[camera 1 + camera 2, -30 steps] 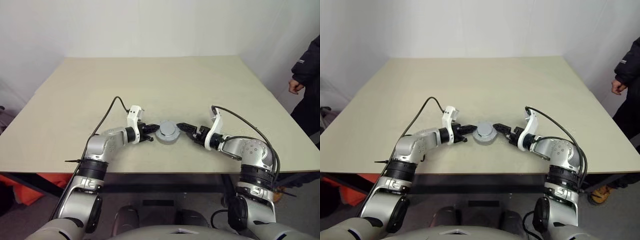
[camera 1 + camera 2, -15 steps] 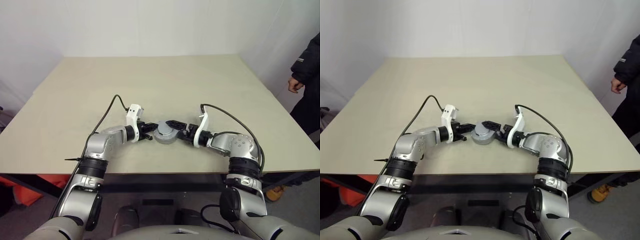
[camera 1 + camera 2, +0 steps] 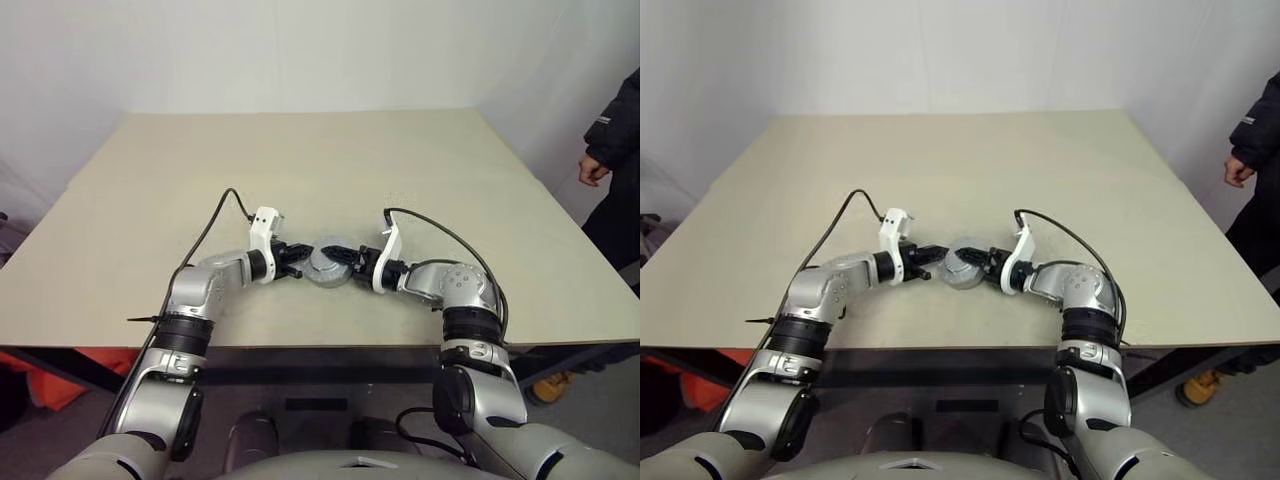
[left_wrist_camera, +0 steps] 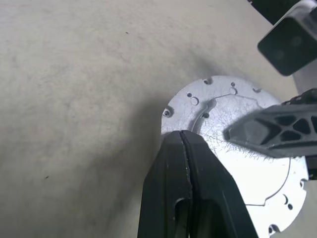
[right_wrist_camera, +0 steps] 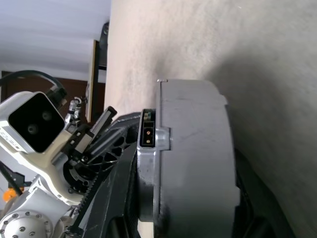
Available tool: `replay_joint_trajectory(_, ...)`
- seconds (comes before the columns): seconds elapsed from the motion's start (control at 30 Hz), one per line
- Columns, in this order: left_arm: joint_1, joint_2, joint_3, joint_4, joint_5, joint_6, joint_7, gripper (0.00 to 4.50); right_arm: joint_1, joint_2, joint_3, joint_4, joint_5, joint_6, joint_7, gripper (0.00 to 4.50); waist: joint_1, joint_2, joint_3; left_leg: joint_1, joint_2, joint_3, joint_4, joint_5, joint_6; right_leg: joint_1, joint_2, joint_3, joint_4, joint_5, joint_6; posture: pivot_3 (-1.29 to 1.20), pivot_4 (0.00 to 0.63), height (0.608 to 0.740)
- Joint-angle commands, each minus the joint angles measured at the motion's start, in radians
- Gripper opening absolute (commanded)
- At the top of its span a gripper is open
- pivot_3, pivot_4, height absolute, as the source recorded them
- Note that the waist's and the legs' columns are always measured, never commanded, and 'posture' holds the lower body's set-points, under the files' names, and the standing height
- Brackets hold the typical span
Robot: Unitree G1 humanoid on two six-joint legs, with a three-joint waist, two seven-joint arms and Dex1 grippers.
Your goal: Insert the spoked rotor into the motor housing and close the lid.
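The motor housing [image 3: 328,266] sits near the table's front edge with the grey lid [image 4: 257,173] on top of it. The spoked rotor is hidden. My left gripper [image 3: 299,267] is shut, and its joined tips [image 4: 182,134] touch the lid's rim on the left side. From the right, my right gripper [image 3: 343,259] clasps the housing [image 5: 193,148]. One of its fingers [image 4: 277,131] lies across the lid's top face and the other sits under the housing.
The beige table [image 3: 320,170] stretches away behind the housing. A person in a dark jacket [image 3: 612,150] stands past its right edge. Black cables [image 3: 215,225] arc over both wrists.
My right gripper has moved left to the housing and narrowed its wide-open fingers around it. The left gripper has stayed shut against the lid's rim.
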Motion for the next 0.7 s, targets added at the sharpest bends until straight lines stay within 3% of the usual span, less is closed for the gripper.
replay_joint_trajectory(0.03,-0.004,-0.003,-0.001,-0.003,0.005,-0.003,0.004,0.0,-0.017,-0.014,0.011,0.003,-0.011,-0.021,-0.017,2.09,0.0,0.0,0.0,0.0,0.0,0.0,0.0,0.0,0.0,0.0,0.0,0.0,0.0,0.0,0.0,0.0,0.0,0.74)
replay_joint_trajectory(0.3,0.005,-0.018,0.078,-0.021,-0.049,0.005,0.022,0.0,-0.043,0.012,-0.065,0.004,0.05,-0.022,-0.049,2.09,0.003,0.0,0.0,-0.001,0.0,0.0,0.0,0.0,0.0,-0.001,0.0,0.0,0.0,0.0,0.0,0.0,0.0,0.74)
replay_joint_trajectory(0.7,0.1,-0.071,0.383,-0.135,-0.303,0.123,0.171,0.0,-0.199,0.163,-0.286,0.089,0.207,-0.108,-0.246,2.09,-0.004,0.0,0.001,-0.012,0.001,0.0,0.0,0.002,-0.003,-0.013,0.001,0.0,0.003,0.004,-0.008,0.0,0.0,0.74)
